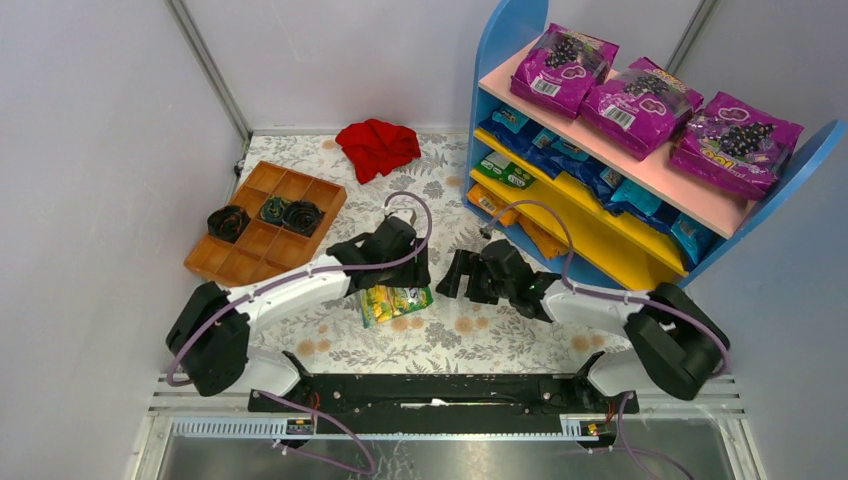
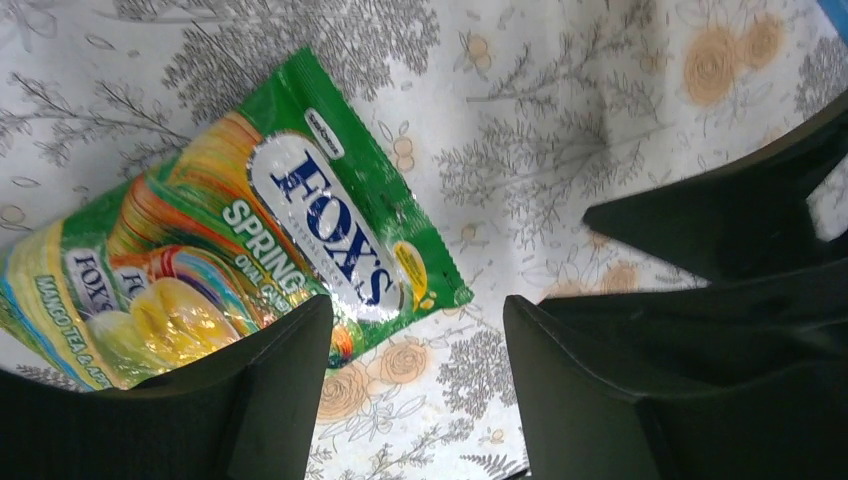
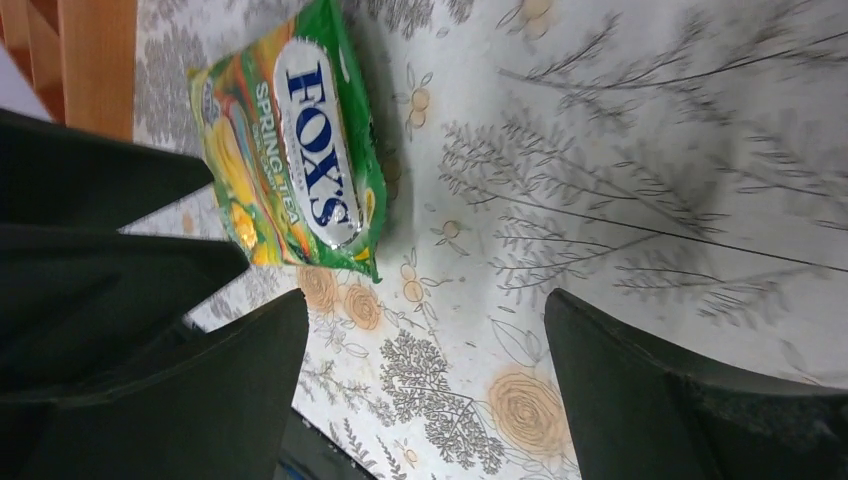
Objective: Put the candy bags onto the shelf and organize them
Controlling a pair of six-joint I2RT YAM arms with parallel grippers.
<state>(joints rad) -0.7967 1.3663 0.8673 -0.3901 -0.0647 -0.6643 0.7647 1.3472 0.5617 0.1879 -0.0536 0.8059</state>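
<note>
A green candy bag (image 1: 395, 300) with a Fox's logo lies flat on the flowered tablecloth in front of both arms. My left gripper (image 1: 412, 278) hovers low over the bag's far right corner. Its jaws are open, and the left finger (image 2: 260, 400) covers the edge of the candy bag (image 2: 250, 250), with bare cloth in the gap (image 2: 415, 320). My right gripper (image 1: 455, 280) stands open just right of it, and the candy bag (image 3: 290, 150) lies beyond its fingertips (image 3: 425, 310). The shelf (image 1: 497, 60) at the right holds blue (image 1: 600, 180) and green (image 1: 490, 205) candy bags on its yellow boards and orange ones below them.
Three magenta grape bags (image 1: 640, 100) sit on the shelf's pink top board. A brown wooden compartment tray (image 1: 245, 262) with dark rolled items (image 1: 230, 222) stands at the left. A red cloth (image 1: 377, 147) lies at the back. Grey walls close in on both sides.
</note>
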